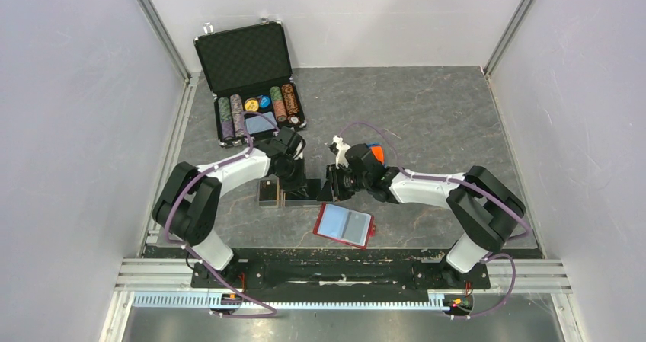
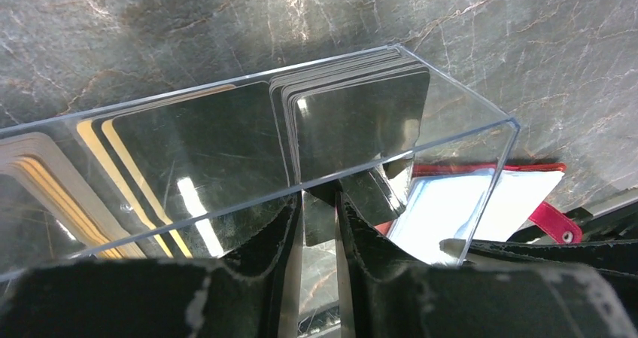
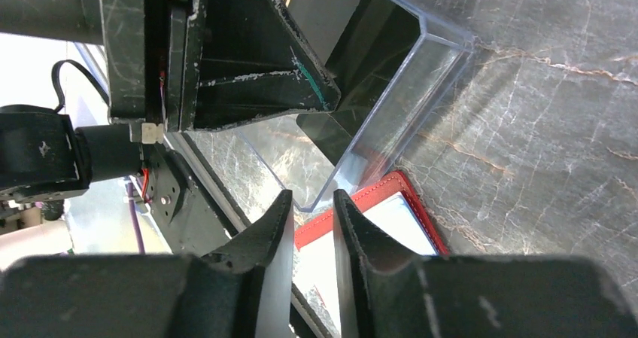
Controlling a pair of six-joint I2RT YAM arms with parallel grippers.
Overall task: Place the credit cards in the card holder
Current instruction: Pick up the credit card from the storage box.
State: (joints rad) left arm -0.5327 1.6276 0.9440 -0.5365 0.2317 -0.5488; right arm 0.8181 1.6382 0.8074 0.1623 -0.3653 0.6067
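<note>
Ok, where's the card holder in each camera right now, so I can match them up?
Top external: the card holder lies near the table's front edge, just in front of the clear box.
Left wrist: its red edge and clear pockets are at lower right.
Right wrist: its red edge is at lower centre.
Shared landmark: the clear box of cards, lying by the holder.

The card box [image 2: 451, 146] is clear, smooth, glossy plastic. The cards [image 2: 353, 120] in the box are slick and mirror-dark, some gold-edged. The table [image 2: 527, 44] looks like grey veined stone, faintly shiny. At lower right the card holder is red, leather-like, with clear plastic pockets. The left gripper [image 2: 320, 202] has matt black fingers [image 2: 248, 278], scuffed and rough-edged.
</note>
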